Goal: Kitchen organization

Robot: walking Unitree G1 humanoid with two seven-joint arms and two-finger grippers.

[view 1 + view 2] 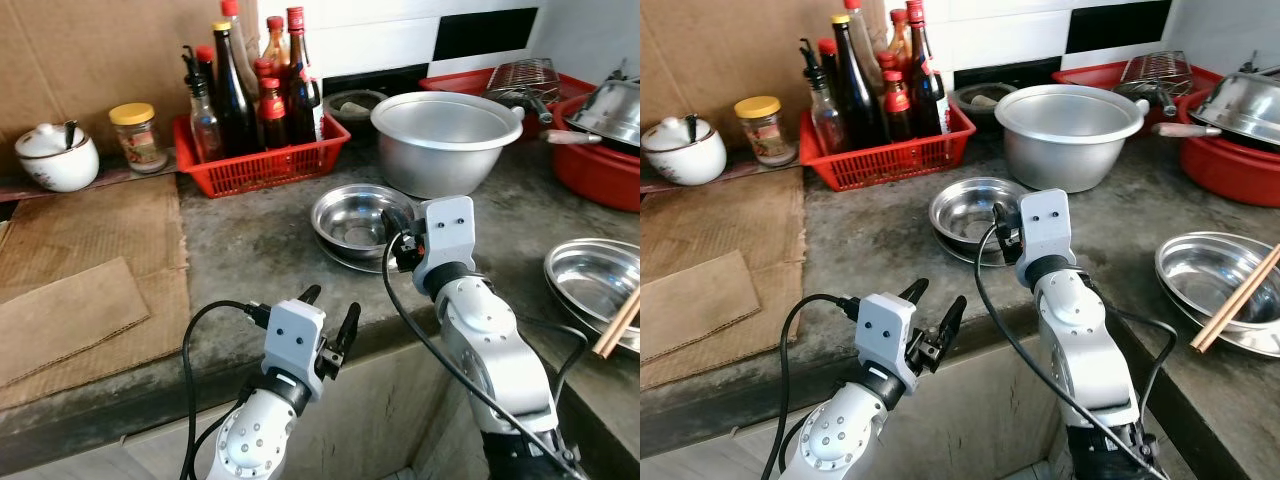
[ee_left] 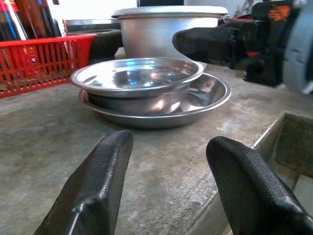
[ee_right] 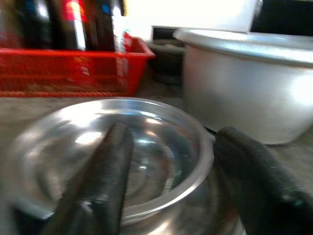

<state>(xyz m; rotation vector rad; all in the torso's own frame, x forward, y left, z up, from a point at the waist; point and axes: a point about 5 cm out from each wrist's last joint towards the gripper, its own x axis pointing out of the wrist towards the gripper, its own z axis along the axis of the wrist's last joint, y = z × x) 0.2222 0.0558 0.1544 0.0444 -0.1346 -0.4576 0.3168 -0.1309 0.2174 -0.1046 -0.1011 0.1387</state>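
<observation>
A small steel bowl sits on a flat steel plate in the middle of the grey stone counter. My right gripper is open at the bowl's right rim. One finger hangs over the inside of the bowl and the other finger is outside it. My left gripper is open and empty. It hovers at the counter's front edge, pointing at the bowl from a short way off. A large aluminium basin stands just behind the bowl.
A red basket of sauce bottles stands at the back. A jar and a white lidded pot are on its left, above cardboard sheets. At the right are a steel plate with chopsticks and a red tub.
</observation>
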